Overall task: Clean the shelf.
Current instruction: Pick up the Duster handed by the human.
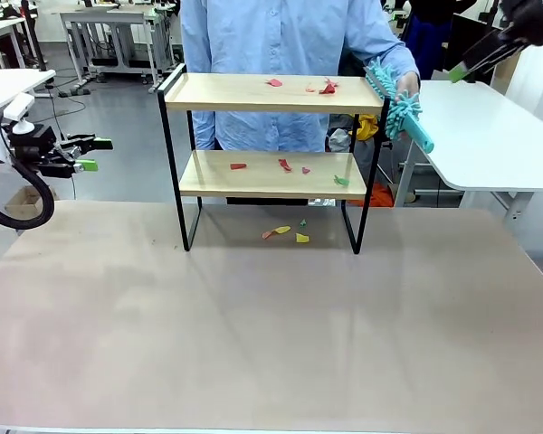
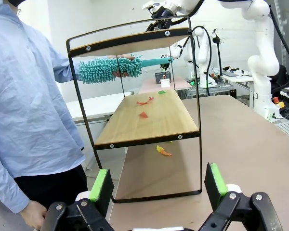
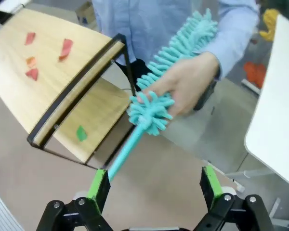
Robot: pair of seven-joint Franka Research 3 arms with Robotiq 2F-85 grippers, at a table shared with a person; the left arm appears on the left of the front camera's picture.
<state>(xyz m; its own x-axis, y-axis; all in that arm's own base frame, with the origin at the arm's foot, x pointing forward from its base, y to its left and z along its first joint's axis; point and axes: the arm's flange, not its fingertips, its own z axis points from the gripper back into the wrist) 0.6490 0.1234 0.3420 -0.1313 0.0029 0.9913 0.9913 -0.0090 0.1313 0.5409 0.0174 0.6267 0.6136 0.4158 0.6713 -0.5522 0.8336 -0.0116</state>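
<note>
The shelf (image 1: pixel 174 136) is standing on the far half of the table (image 1: pixel 271 344), directly before the person, its long axis running left to right across the front view and its open face turned toward me. Paper scraps are lying on the upper board (image 1: pixel 226 93), on the lower board (image 1: pixel 253 176) and on the table beneath (image 1: pixel 282 231). The left wrist view is looking along the shelf from one end, so the boards are receding away from it; there the upper board's top face is hidden, while the lower board's scraps (image 2: pixel 144 102) are showing plainly. At the shelf's right end the person's hand (image 1: pixel 407 86) is holding a turquoise duster (image 1: pixel 396 108), fluffy head up, handle slanting down and away from the shelf. The right wrist view is showing that handle pointing at my right gripper (image 3: pixel 155 183), its tip lying close to one pad; the jaws are standing wide apart, holding nothing. My left gripper (image 1: pixel 92 154) is hovering well left of the shelf, fingers likewise spread and empty.
</note>
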